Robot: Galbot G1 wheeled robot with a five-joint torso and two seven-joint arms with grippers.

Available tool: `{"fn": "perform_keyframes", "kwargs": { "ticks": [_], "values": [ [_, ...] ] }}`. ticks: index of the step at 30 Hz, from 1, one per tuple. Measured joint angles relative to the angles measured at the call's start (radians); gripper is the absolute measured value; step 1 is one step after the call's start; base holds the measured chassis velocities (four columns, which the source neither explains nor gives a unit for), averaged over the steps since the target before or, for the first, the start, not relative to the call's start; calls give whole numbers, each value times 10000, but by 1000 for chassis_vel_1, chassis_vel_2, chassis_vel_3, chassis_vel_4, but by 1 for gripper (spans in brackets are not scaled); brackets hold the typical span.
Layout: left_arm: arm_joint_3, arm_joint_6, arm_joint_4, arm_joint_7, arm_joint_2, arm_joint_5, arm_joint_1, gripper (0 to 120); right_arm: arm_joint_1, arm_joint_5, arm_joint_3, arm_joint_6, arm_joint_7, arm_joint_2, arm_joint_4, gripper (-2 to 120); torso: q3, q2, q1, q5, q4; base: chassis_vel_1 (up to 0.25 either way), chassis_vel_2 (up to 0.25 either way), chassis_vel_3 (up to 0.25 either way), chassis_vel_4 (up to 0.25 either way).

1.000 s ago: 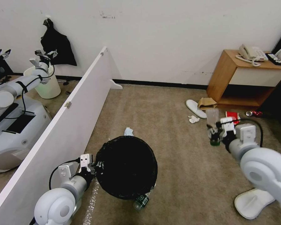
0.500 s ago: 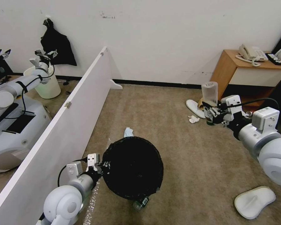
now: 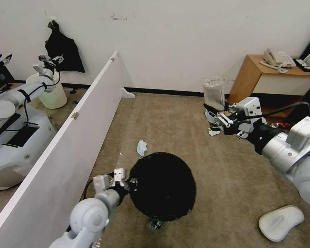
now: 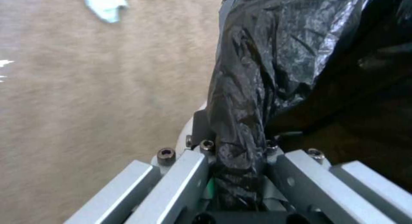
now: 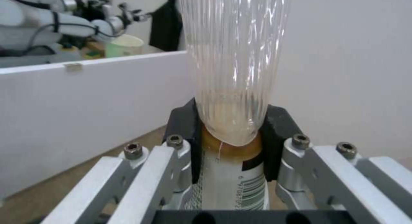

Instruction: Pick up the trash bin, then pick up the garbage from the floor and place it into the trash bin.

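Left gripper point(image 3: 130, 179) jaws clamp the trash bin point(image 3: 163, 187) rim: light, soft liner. Right gripper point(image 3: 219, 120) jaws clamp the bottle point(image 3: 214, 94), airborne; thin, probably slippery; grip the labelled band.

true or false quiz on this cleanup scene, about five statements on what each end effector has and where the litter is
1. The left end effector pinches the bagged rim of the trash bin. True.
2. The right end effector is empty. False: it is shut on a clear bottle.
3. The bottle is inside the trash bin. False: it is held up in the air, off to the bin's right.
4. A light-blue tissue lies on the carpet beyond the bin. True.
5. A phone sits on the wooden nightstand. True.
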Motion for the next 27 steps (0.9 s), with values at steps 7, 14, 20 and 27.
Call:
{"fn": "perform_keyframes", "kwargs": {
  "ticks": [7, 14, 20, 27],
  "values": [
    [890, 117, 384, -284, -1107, 250, -588, 2, -769, -303, 389, 151, -351, -38, 173, 25, 0, 0, 0, 2, -3, 0, 0, 0, 0],
    [1396, 198, 686, -478, -1966, 291, -931, 2, -932, -458, 382, 224, -621, -59, 178, 25, 0, 0, 0, 1, -2, 0, 0, 0, 0],
    [1585, 260, 784, -708, -2382, 55, -1206, 2, -1296, -771, 397, 288, -986, -93, 173, 25, 0, 0, 0, 0, -1, 0, 0, 0, 0],
    [1735, 396, 667, -1071, -2635, -438, -1380, 2, -1996, -1657, 411, 321, -1520, 128, 166, 25, 0, 0, 0, 0, -2, 0, 0, 0, 0]
  ]
}}
